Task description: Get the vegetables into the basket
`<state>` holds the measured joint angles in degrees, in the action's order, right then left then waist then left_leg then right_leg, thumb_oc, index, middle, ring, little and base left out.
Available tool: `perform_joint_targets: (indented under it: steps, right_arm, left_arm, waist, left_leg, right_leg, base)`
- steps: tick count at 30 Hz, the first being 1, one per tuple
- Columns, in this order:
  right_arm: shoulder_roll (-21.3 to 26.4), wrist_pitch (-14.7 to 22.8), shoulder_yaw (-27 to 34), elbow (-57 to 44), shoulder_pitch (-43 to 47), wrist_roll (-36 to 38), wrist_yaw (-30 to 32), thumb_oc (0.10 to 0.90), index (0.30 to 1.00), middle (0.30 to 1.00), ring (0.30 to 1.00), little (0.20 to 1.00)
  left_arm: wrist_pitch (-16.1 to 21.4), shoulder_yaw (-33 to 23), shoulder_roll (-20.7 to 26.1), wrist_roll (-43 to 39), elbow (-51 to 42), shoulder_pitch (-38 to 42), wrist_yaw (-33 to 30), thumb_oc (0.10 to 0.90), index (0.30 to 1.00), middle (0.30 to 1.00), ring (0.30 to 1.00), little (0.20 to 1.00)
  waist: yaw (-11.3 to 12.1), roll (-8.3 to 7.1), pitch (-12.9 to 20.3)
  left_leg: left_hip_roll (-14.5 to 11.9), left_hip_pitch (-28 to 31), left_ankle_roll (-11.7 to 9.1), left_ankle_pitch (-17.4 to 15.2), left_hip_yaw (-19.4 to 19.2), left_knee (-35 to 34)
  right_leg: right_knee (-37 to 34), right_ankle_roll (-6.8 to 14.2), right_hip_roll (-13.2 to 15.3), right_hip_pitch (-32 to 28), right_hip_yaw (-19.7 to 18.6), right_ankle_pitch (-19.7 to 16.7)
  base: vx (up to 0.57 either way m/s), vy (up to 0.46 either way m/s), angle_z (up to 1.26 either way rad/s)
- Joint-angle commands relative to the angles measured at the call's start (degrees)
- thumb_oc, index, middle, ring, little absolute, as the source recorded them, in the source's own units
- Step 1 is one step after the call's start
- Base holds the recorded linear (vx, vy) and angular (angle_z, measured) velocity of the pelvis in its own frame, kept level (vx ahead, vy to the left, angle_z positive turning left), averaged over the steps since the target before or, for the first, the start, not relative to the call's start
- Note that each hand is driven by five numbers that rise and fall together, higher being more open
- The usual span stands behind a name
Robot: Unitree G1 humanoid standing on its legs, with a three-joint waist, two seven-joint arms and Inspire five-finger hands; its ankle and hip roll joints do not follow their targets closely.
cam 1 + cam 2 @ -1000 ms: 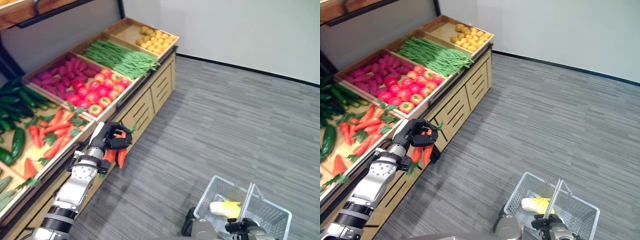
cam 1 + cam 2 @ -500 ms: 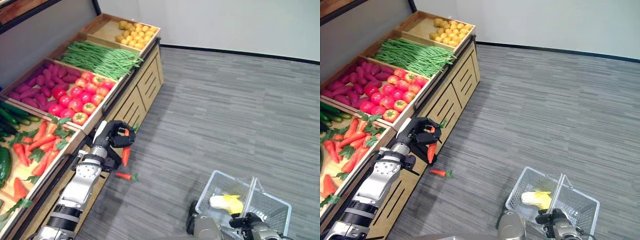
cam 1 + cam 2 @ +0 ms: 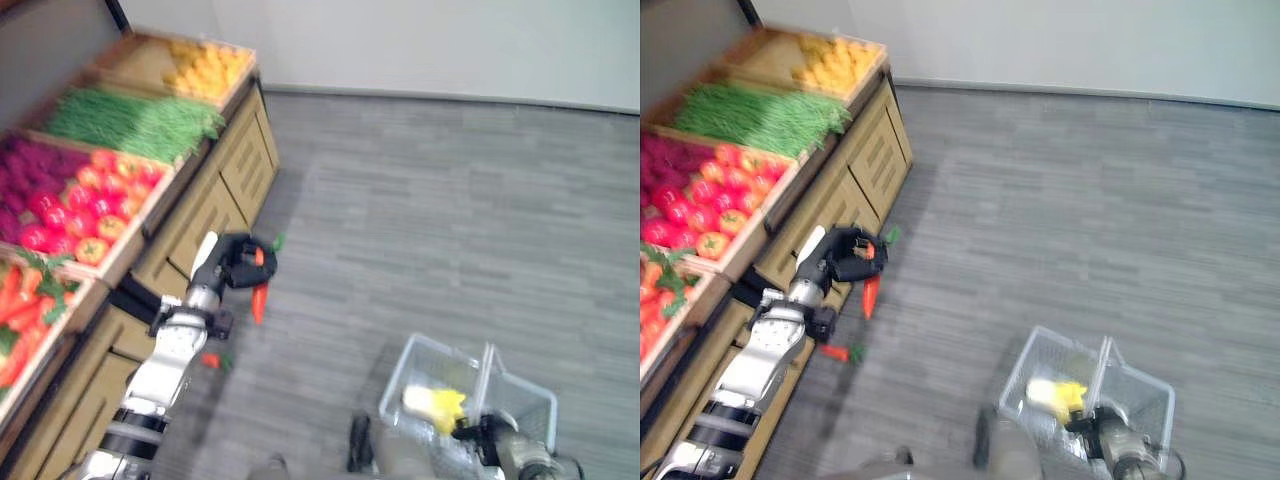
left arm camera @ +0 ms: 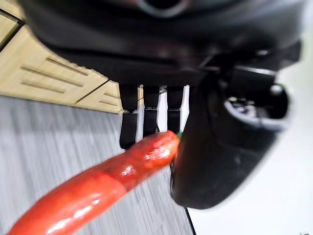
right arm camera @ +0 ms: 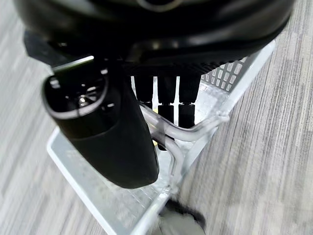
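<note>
The left arm reaches forward from the lower left alongside the pale wooden produce stand [image 3: 235, 165], its dark left hand [image 3: 232, 268] raised out beyond the stand's front edge, over the grey plank floor [image 3: 450, 200]. That hand's fingers and thumb are curled round the top of a slim orange-red carrot [image 3: 259, 298], which hangs point-down below the fist; the left wrist view shows the carrot's thick end [image 4: 146, 152] pinched between the fingers [image 4: 149, 115] and the thumb. A second small orange carrot with a green top [image 3: 838, 352] lies on the floor just beside the stand's drawer fronts, below the left forearm.

The right hand [image 5: 166, 103] sits low at the bottom right, fingers hooked round the handle [image 5: 195, 129] of the grey plastic basket [image 3: 400, 375]. A yellow vegetable [image 3: 432, 404] lies inside the basket.

The basket is well apart from the held carrot, to the right and nearer the robot, with bare floor between them. The stand's crates of red tomatoes [image 3: 95, 195], green beans [image 3: 130, 118] and yellow fruit [image 3: 205, 65] line the left side, while the floor runs open to the white wall [image 3: 450, 45] ahead
</note>
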<state>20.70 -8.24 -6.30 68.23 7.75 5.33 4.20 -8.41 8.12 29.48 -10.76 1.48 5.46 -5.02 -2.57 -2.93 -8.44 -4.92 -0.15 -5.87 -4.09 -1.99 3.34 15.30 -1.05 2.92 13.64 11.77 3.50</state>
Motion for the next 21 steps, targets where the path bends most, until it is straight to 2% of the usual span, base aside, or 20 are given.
perform_joint_targets:
  steps: [1, 2, 5, 6, 9, 14, 21]
  right_arm:
    - [4.7, 1.6, -3.4, -0.8, 0.1, -1.1, 0.6, 0.400, 0.300, 0.300, 0.300, 0.300]
    - [4.8, 1.6, -3.5, -0.8, 0.4, -1.2, 0.6, 0.400, 0.300, 0.300, 0.300, 0.300]
    - [4.7, 1.7, -3.7, -0.8, 0.8, -1.2, 0.6, 0.400, 0.300, 0.300, 0.300, 0.300]
    - [4.6, 1.7, -3.6, -1.4, 0.7, -0.6, 0.4, 0.400, 0.300, 0.300, 0.300, 0.300]
    - [5.0, 1.6, -3.0, -2.8, 1.2, -0.2, 0.4, 0.400, 0.300, 0.300, 0.300, 0.300]
    - [5.8, 1.3, -3.1, -6.5, 2.5, 0.4, 0.6, 0.400, 0.300, 0.300, 0.300, 0.300]
    - [7.5, 0.7, -4.6, -14.1, 6.5, 1.2, 0.8, 0.400, 0.300, 0.300, 0.300, 0.300]
  left_arm:
    - [6.0, -6.0, 1.4, -0.6, -5.0, 1.9, -3.3, 0.400, 0.300, 0.300, 0.300, 0.300]
    - [6.0, -6.3, 1.5, -0.5, -5.0, 1.6, -3.4, 0.400, 0.300, 0.300, 0.300, 0.300]
    - [5.8, -6.8, 1.7, -0.5, -5.2, 0.3, -3.1, 0.400, 0.300, 0.300, 0.300, 0.300]
    - [5.7, -7.0, 1.8, -0.4, -5.4, -0.8, -2.6, 0.400, 0.300, 0.300, 0.300, 0.300]
    - [5.4, -6.6, 3.0, -0.1, -4.9, -1.6, -1.7, 0.400, 0.300, 0.300, 0.300, 0.300]
    - [5.0, -5.4, 4.3, -0.2, -4.5, -1.7, -1.1, 0.400, 0.300, 0.300, 0.300, 0.300]
    - [4.0, -1.6, 5.6, 0.4, -2.6, -0.2, 0.3, 0.400, 0.300, 0.300, 0.300, 0.300]
  waist:
    - [2.0, 2.70, 0.6]
    - [2.2, 2.86, 0.4]
    - [2.0, 3.21, 0.7]
    - [2.2, 3.23, 1.1]
    - [2.2, 2.85, 2.2]
    - [2.3, 2.61, 3.0]
    - [2.3, 2.85, 4.3]
  left_leg:
    - [0.3, -9.9, -1.3, 12.6, 9.0, -2.6]
    - [0.8, -9.7, -1.3, 12.2, 10.1, -2.5]
    - [0.5, -7.7, -0.8, 10.8, 8.9, -2.8]
    - [0.8, -5.9, 0.0, 9.3, 8.5, -2.9]
    - [1.6, -2.8, 1.3, 7.7, 6.5, -3.4]
    - [2.0, -0.1, 1.9, 8.3, 4.8, -6.6]
    - [2.8, 1.7, 2.6, 7.3, 3.6, -7.9]
  right_leg:
    - [-18.0, 7.1, 2.2, -13.5, -3.9, -6.4]
    - [-17.9, 7.2, 2.0, -13.6, -5.2, -6.2]
    - [-17.8, 7.3, 1.5, -13.4, -7.3, -6.2]
    - [-18.4, 7.2, 1.4, -14.3, -9.0, -6.2]
    - [-18.3, 7.6, 2.2, -16.5, -10.3, -5.6]
    - [-18.0, 8.4, 2.7, -16.5, -11.5, -5.9]
    - [-19.3, 9.4, 3.8, -17.2, -12.0, -6.4]
  base:
    - [0.14, 0.091, -0.88]
    - [0.09, 0.084, -0.86]
    - [0.07, 0.077, -0.84]
    - [0.19, 0.183, -1.22]
    - [0.20, 0.151, -1.03]
    - [0.09, 0.089, -0.37]
    - [0.05, 0.052, -0.07]
